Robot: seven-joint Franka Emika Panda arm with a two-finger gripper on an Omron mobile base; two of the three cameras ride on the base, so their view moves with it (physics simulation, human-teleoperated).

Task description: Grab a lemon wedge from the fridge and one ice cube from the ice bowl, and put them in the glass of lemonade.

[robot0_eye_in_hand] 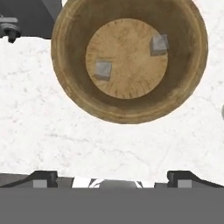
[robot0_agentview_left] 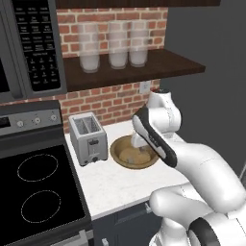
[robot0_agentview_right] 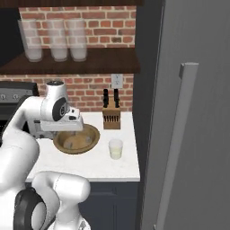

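The ice-cube step looks to be in hand: the gripper point(robot0_eye_in_hand: 112, 177) hangs with its fingers spread wide and empty over the counter, the ice bowl point(robot0_eye_in_hand: 70, 74) just ahead of the fingertips. Two cubes lie inside; the nearer ice cube point(robot0_eye_in_hand: 103, 69) sits left of centre. Next, advance and descend until the fingers straddle it.

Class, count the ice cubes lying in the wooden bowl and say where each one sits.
2. In the hand view, one ice cube lies left on the bowl floor, the other upper right. None looks hidden.

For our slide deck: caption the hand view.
Open claw above a wooden ice bowl holding two ice cubes.
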